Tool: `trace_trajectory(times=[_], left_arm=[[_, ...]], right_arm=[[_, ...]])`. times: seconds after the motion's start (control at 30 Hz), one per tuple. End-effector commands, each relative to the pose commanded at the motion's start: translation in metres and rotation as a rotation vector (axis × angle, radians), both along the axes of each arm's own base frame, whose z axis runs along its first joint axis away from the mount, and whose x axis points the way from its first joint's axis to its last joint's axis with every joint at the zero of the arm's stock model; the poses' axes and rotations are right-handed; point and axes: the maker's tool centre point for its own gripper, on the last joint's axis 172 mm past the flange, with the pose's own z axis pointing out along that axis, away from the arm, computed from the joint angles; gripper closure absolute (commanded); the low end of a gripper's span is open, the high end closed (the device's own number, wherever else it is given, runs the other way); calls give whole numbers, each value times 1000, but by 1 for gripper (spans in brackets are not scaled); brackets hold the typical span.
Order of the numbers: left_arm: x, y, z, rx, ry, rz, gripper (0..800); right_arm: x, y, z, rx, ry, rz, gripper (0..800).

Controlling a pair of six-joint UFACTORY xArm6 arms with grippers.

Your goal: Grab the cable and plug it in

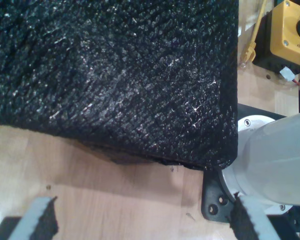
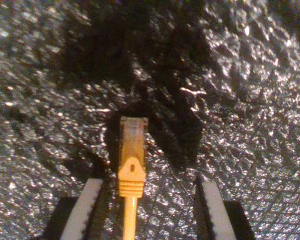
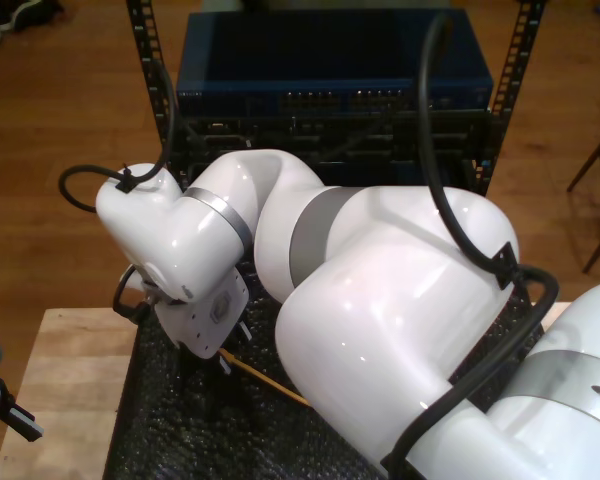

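Cable: the orange-yellow cable (image 2: 130, 170) lies on the black foam mat (image 2: 250, 130), its clear plug at the tip pointing away from my second claw. In the exterior view a short stretch of it (image 3: 270, 384) runs across the mat beneath the big white arm (image 3: 380, 300).

Second claw: my second claw (image 2: 149, 210) hangs low over the mat with its jaws half open. The cable's boot and cord lie between the two pads, nearer one pad (image 2: 85, 207) than the other, and neither pad touches it. It has hold of nothing.

First claw: my first claw (image 1: 145, 220) is spread wide, with nothing between its pads (image 1: 37, 217). It sits above the bare wooden tabletop (image 1: 115, 200) just off the edge of the black mat (image 1: 115, 75). A white arm base (image 1: 275, 160) stands near one pad.

Further off: in the first wrist view another yellow cable end (image 1: 250, 50) lies beside a yellow box with a red button (image 1: 290, 30).

Exterior view: the white arm bends down to the mat at the exterior view's left of centre, its wrist (image 3: 195, 310) low over the foam. Behind it stands a rack with a blue unit (image 3: 330, 70) whose front shows a row of ports.
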Motion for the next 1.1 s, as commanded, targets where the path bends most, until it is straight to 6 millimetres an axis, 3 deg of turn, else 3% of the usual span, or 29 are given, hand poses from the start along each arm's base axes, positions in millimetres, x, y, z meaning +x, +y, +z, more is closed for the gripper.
trace_trajectory(times=[0.4, 0.77, 1.1], left_arm=[[0, 0, 0, 0, 0, 0, 0], [0, 0, 0, 0, 0, 0, 0], [0, 0, 0, -1, 1, -2, 0]], right_arm=[[-10, 8, -3, 31, 38, -26, 408], [-9, 7, -2, 28, 34, -22, 526], [-8, 5, -7, 14, 35, -21, 731]])
